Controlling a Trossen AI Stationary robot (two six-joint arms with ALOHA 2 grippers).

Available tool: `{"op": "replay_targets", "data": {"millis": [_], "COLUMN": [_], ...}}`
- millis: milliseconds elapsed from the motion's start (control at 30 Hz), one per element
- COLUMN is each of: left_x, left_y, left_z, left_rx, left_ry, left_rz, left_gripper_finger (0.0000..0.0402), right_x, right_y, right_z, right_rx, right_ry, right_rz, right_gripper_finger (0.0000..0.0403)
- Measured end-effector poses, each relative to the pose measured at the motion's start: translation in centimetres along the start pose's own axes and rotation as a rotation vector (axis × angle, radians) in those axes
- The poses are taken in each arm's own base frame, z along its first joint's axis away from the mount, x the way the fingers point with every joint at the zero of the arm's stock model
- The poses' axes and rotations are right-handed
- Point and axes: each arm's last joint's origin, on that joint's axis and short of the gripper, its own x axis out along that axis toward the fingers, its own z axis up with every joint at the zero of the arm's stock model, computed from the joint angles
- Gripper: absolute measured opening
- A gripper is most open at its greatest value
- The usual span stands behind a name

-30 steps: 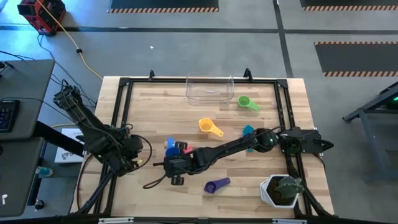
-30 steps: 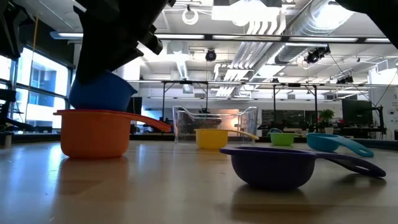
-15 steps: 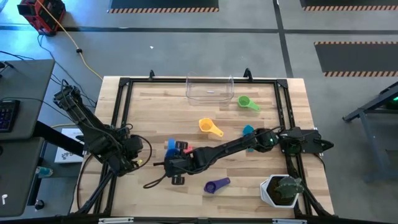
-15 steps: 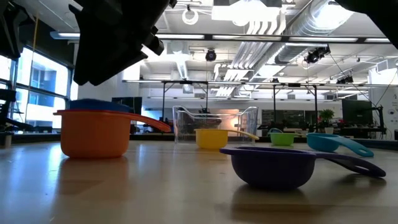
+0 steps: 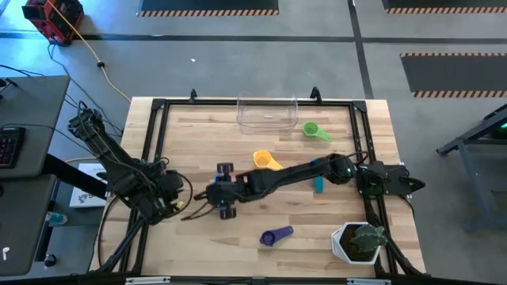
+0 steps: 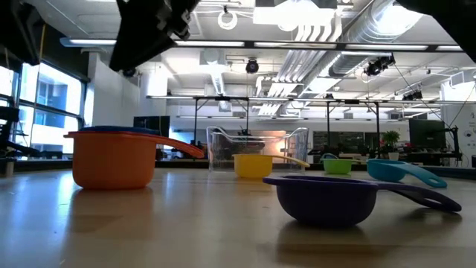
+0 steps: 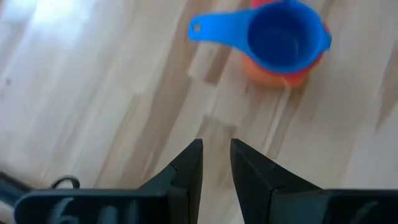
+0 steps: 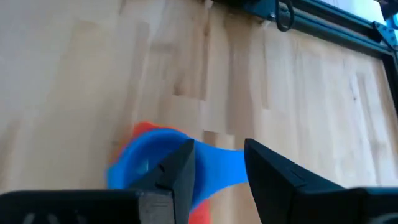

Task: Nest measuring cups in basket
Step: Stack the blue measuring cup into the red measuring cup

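Observation:
A blue measuring cup (image 7: 283,37) sits nested inside an orange-red cup (image 6: 111,160) on the table's near left part; in the high view my right arm hides both. My right gripper (image 8: 217,171) hangs open above them (image 6: 149,30), touching nothing. My left gripper (image 7: 216,163) waits open at the table's left edge, pointing down toward the pair. Yellow (image 5: 267,161), green (image 5: 315,131), teal (image 5: 318,184) and purple (image 5: 276,235) cups lie apart on the wood. The clear basket (image 5: 267,112) stands at the far edge.
A white pot with a green plant (image 5: 360,241) stands at the near right corner. A black frame (image 5: 154,142) borders the table. Bare wood lies between the basket and the yellow cup.
My right gripper has opened and let go of the blue cup, which has dropped from just above the orange-red cup down into it. The gripper has then risen, rolled and drawn toward the table's far edge, clear of the pair.

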Motion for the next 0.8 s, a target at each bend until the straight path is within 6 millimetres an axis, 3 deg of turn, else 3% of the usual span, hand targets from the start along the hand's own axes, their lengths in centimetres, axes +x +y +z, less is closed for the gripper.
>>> {"op": "replay_targets", "data": {"millis": [167, 300, 467, 800], "left_x": [0.3, 0.4, 1.7, 5.4], "left_y": [0.3, 0.4, 0.3, 1.3], "left_z": [0.7, 0.9, 1.0, 0.1], "left_rx": [-0.001, 0.018, 0.050, 0.157], "left_ry": [-0.061, -0.066, -0.069, 0.004], "left_rz": [0.041, 0.056, 0.045, -0.005], "left_gripper_finger": [0.0074, 0.0074, 0.0074, 0.0074], "right_x": [1.0, 1.2, 0.7, -1.3], "right_y": [-3.4, -4.7, -4.4, -0.9], "right_z": [-1.4, -2.9, -4.2, -5.1], "right_rx": [-0.037, -0.013, 0.007, -0.085], "right_ry": [0.113, 0.246, 0.377, 0.524], "right_rz": [-0.004, 0.071, 0.173, 0.217], "right_gripper_finger": [0.0130, 0.0130, 0.0130, 0.0130]}}
